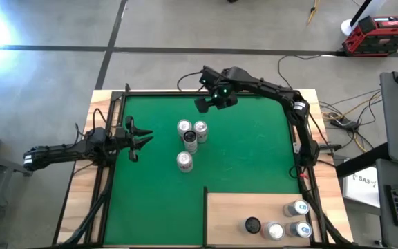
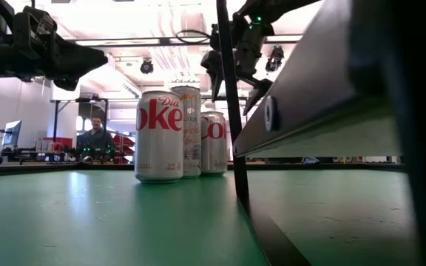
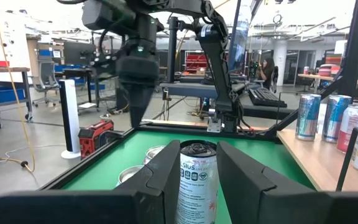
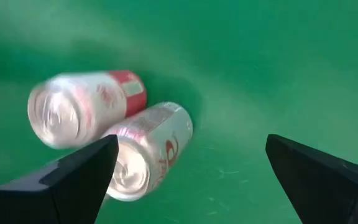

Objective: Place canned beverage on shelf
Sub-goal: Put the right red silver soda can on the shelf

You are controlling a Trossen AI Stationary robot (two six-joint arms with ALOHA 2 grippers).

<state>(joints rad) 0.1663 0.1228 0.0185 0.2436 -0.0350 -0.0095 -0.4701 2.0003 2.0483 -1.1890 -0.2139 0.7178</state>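
The right arm reaches in from the table's right edge, bent at the elbow, and its right gripper [image 1: 208,104] hangs above the far part of the green mat [image 1: 254,152], fingers spread wide, just beyond four upright cans [image 1: 191,142] clustered mid-mat. The left arm is held high along the left edge; its left gripper [image 1: 138,138] points toward the cans, fingers slightly apart and holding nothing. The shelf [image 1: 226,207] sits at the near right corner, carrying four more cans [image 1: 285,225].

Right tool agape, both aloft
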